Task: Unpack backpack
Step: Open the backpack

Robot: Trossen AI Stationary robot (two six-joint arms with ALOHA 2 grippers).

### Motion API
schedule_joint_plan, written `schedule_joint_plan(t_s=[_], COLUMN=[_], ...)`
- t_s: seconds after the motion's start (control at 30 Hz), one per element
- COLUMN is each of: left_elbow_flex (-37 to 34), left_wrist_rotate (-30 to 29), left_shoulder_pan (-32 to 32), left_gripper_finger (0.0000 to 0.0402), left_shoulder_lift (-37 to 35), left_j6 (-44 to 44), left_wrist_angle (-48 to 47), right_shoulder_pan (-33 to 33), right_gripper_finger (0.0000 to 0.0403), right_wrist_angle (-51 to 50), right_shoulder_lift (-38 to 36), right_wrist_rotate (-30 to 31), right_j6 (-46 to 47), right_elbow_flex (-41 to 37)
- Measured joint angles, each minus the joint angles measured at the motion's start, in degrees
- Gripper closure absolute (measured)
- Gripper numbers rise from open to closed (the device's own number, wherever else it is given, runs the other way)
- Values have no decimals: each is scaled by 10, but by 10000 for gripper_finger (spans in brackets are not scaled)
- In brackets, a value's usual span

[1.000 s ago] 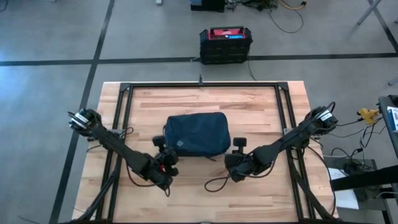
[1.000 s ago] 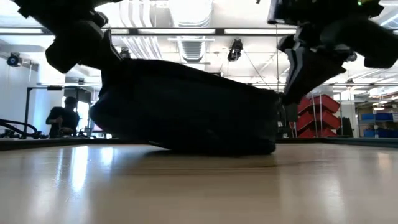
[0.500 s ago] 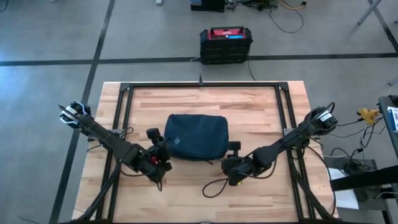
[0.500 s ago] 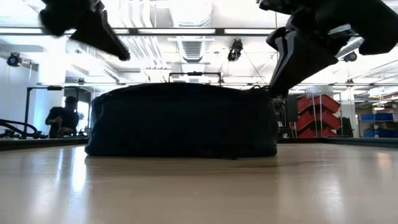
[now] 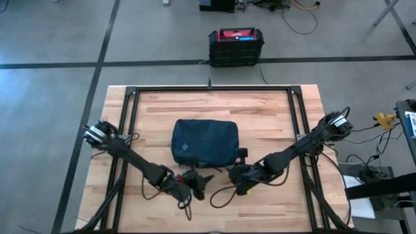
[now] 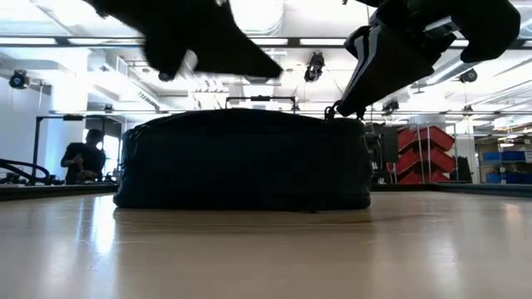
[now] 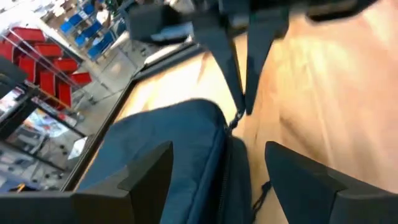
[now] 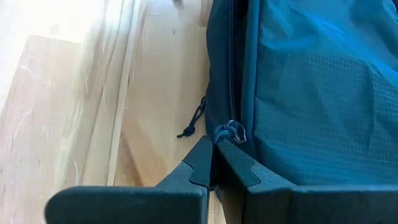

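High view: a wooden table [image 5: 273, 110] seen from straight above, with a black frame along its edges.
Backpack [image 5: 205, 142]: dark navy, rounded oblong, lying flat near the middle of the table; a small pale logo shows on the half nearer the left arm.
Left gripper [image 5: 200, 179]: low over the table just off the backpack's near edge, a little apart from it, near the middle of that edge.
Left fingers: spread apart and empty in the left wrist view, with the backpack [image 7: 180, 155] and its zipper seam showing between them.
Right gripper [image 5: 239, 160]: at the backpack's near corner on the right arm's side, touching it.
Right fingers: pressed together in the right wrist view, tips meeting right at a small looped zipper pull [image 8: 229, 132] on the backpack's [image 8: 311, 93] side seam; whether they actually pinch the pull cannot be told.
Cord [image 8: 194, 121]: a thin dark cord hangs from the backpack's seam onto the wood beside the pull.
Low view: the backpack [image 6: 245, 162] sits flat on the table, with both arms coming down over its top edge.
Box [image 5: 235, 45]: black with a red top, on the floor beyond the table's far edge, well apart from the backpack.
Person [image 6: 81, 156]: stands in the room far behind the table, on the side of the backpack away from the red shelves [image 6: 424, 154].
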Motion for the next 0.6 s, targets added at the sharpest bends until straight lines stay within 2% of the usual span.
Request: schedule_joint_plan(t_s=[0.17,0.4,0.5,0.6], left_elbow_flex=[4,4,4,4], left_wrist_rotate=[7,63,63,60], left_shoulder_pan=[39,78,78,66], left_gripper_finger=[189,228,270,347], left_shoulder_lift=[33,60,61,57], left_j6=[-29,-62,-71,-90], left_wrist_angle=[-1,7,4,-5], right_shoulder_pan=[0,0,0,0], right_gripper_finger=[403,403,403,403], right_wrist_angle=[1,0,-8,-51], right_shoulder_lift=[0,0,0,-4], right_wrist_rotate=[0,0,0,0], right_j6=[-3,-5,-5,-6], right_elbow_flex=[0,0,0,1])
